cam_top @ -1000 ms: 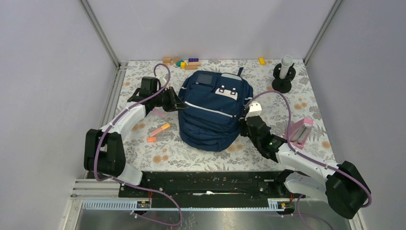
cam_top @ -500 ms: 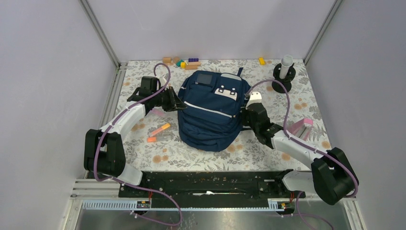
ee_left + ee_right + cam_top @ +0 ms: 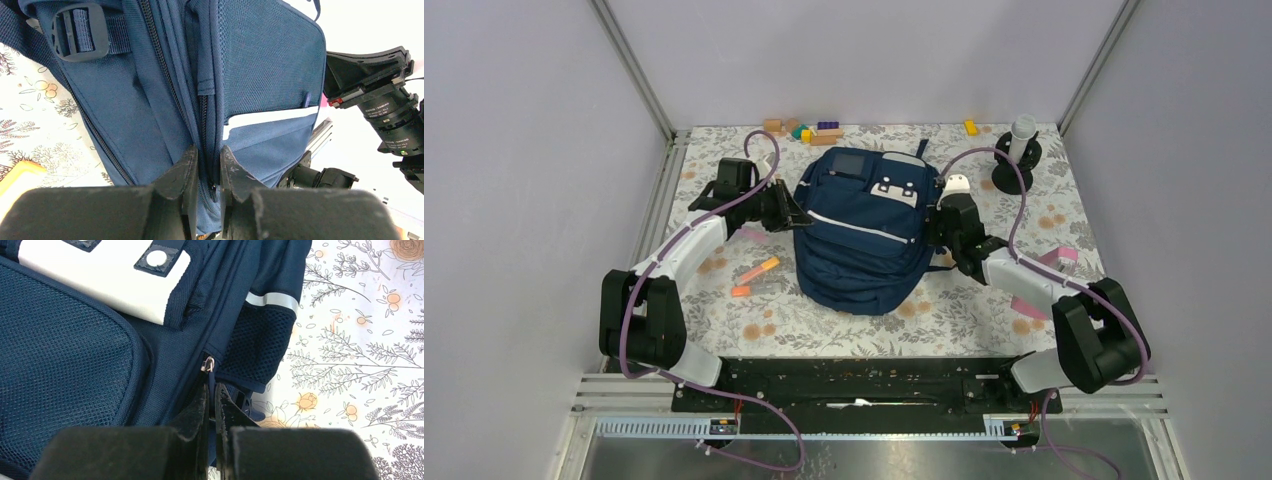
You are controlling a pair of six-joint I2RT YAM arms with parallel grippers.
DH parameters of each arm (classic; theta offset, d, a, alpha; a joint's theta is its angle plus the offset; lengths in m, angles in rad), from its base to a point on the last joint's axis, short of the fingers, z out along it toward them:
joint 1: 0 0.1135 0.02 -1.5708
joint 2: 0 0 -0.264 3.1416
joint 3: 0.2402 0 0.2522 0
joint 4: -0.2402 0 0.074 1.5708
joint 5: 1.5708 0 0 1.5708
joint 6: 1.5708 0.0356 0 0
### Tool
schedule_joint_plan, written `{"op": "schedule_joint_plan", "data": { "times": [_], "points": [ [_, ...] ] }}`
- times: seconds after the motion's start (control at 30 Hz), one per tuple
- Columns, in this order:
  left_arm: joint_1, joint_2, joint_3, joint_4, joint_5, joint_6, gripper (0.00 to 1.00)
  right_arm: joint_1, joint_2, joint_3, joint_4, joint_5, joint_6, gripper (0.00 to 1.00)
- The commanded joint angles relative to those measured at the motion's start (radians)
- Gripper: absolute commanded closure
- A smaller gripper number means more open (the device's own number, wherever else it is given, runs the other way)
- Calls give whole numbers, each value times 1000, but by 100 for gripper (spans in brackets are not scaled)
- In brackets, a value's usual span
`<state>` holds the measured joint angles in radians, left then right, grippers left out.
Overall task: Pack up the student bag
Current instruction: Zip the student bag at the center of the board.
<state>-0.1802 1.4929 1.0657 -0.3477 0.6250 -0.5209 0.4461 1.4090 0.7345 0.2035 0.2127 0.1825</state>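
Note:
The navy-blue student bag (image 3: 864, 235) lies flat in the middle of the table, front pockets up. My left gripper (image 3: 796, 215) is at its left side. In the left wrist view it (image 3: 209, 155) is shut on a fold of bag fabric (image 3: 210, 125) along a zipper line. My right gripper (image 3: 937, 222) is at the bag's right side. In the right wrist view it (image 3: 211, 390) is shut on the dark pull tab (image 3: 212, 380) hanging from a metal zipper slider (image 3: 207, 363), next to the mesh side pocket (image 3: 255, 347).
Two orange markers (image 3: 756, 270) lie left of the bag. Coloured blocks (image 3: 809, 130) and a yellow block (image 3: 970, 127) sit at the back edge. A black stand with a white cylinder (image 3: 1016, 150) is at the back right. A pink object (image 3: 1064, 255) lies on the right.
My right gripper has moved toward the back along the bag's right side, still shut. The bag has barely moved. The left arm has barely moved.

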Motion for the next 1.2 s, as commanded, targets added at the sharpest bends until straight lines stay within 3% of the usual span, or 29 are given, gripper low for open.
{"op": "schedule_joint_plan", "data": {
  "times": [0.0,0.17,0.2,0.3,0.4,0.5,0.67,0.9,1.17],
  "points": [
    [38,-44,60,38,-21,44,100,-55,36,69,4,39,-9,100],
    [37,-45,64,35,-22,47,100,-63,19,96,-48,-13,-50,100],
    [38,-45,66,32,-23,49,100,-63,-5,89,-56,-33,-68,95],
    [38,-47,73,23,-23,57,100,-63,-106,34,-61,-118,-160,60],
    [39,-47,81,15,-10,67,100,-63,-150,30,-147,-199,-324,42],
    [43,-38,108,-32,-1,103,100,-64,-162,38,-246,-174,-429,43],
    [66,-6,153,-96,18,149,100,-64,-225,-62,-153,-488,-614,37],
    [93,35,183,-145,35,183,100,-63,-235,-137,17,-672,-653,31],
    [93,46,185,-147,47,183,100,-48,-150,-51,35,-772,-650,34]
  ]
}}
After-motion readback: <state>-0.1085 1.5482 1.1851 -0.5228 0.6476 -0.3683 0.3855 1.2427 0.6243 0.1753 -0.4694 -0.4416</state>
